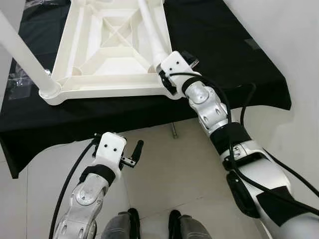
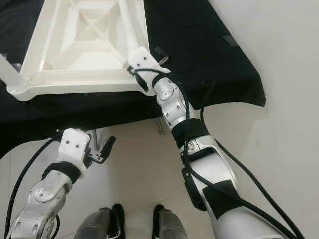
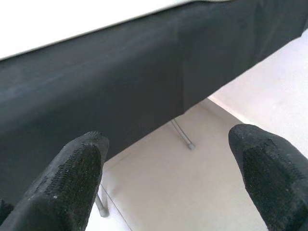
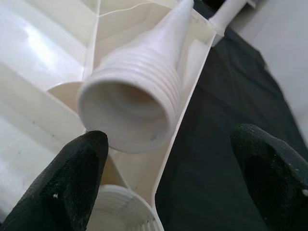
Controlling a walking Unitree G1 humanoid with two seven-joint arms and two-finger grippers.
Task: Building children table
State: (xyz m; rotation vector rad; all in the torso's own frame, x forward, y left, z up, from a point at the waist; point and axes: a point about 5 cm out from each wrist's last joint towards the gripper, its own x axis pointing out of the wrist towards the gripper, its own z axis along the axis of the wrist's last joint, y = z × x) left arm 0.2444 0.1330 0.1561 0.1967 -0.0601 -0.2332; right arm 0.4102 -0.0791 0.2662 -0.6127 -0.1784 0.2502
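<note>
The white children's table top (image 1: 114, 50) lies upside down on the black-draped counter (image 1: 224, 45), with one leg (image 1: 22, 52) standing in its near-left corner. The right hand (image 4: 168, 173), fingers spread, sits at the near-right corner beside a loose threaded leg (image 4: 139, 96) lying above the socket (image 4: 122, 209). The left hand (image 3: 168, 187) hovers spread below the counter edge, above the floor (image 1: 164, 164).

The upturned tabletop (image 1: 114, 55) lies on the cloth-covered table (image 1: 239, 59), a loose leg (image 1: 152, 35) across it.
</note>
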